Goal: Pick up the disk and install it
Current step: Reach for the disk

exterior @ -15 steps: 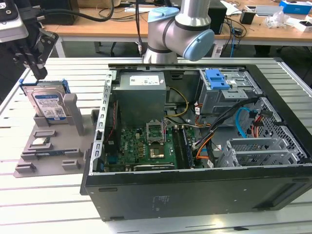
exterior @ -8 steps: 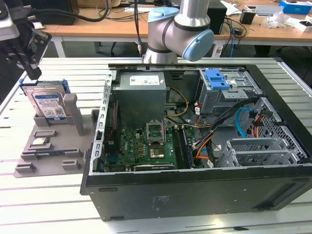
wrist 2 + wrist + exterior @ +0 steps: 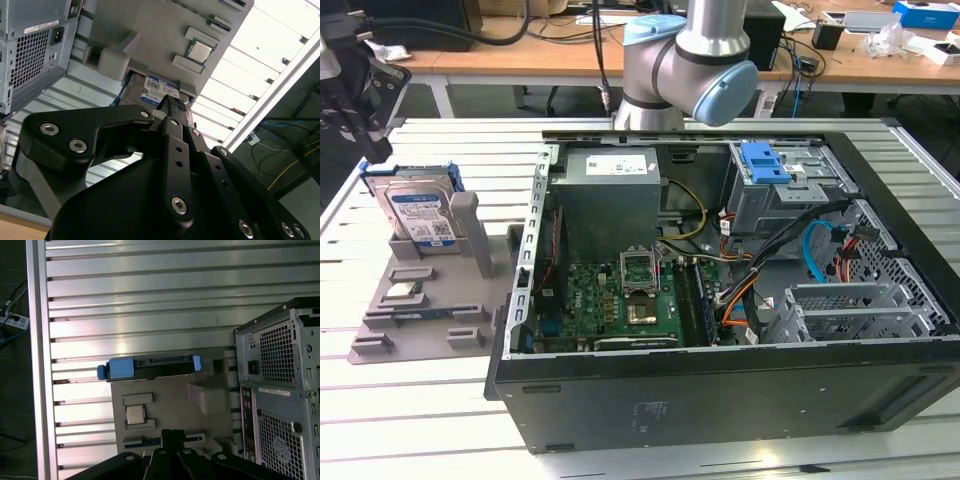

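I am on the first step, the reach for the pickup, and nothing has been lifted yet. My hand (image 3: 172, 435) hangs above the grey holder (image 3: 430, 310), apart from everything on it. It looks closed and empty, since its tips seem to meet with nothing between them in both wrist views.

The disk (image 3: 420, 215) stands on edge in a slot at the far end of that holder, label facing out and blue bracket around it. The holder lies on the surface (image 3: 410, 420) near the edge at the exterior view's left, just beside the open computer case (image 3: 720, 400). A grey post (image 3: 466, 218) of the holder rises right next to the disk, and a small square chip (image 3: 134, 414) sits in a pocket further along.

As I judge it, taking the disk calls for opening wide enough to straddle its thin upper edge. I would have to line up square with that edge, come down straight, and keep clear of the post.
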Tool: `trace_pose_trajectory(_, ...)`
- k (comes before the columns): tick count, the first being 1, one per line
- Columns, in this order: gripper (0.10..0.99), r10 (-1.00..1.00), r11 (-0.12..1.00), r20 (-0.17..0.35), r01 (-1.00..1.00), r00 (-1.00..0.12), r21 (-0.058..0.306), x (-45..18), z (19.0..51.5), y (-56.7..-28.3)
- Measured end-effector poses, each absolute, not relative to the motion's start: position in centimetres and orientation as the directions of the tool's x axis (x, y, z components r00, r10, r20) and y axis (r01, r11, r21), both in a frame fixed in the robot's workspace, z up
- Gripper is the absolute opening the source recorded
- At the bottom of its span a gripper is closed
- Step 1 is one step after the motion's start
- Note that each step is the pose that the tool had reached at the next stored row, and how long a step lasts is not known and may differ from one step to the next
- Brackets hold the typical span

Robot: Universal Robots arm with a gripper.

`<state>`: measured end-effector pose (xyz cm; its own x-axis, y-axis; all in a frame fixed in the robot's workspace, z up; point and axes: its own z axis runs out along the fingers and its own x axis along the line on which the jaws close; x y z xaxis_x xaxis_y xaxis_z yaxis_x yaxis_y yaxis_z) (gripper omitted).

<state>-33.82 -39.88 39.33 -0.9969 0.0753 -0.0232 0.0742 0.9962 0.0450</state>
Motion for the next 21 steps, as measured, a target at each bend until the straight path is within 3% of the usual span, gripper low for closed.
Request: trace_pose_trajectory(21, 0.106, 0.075, 0.996, -0.023, 0.074, -0.997, 0.045, -36.8, 39.3, -39.8)
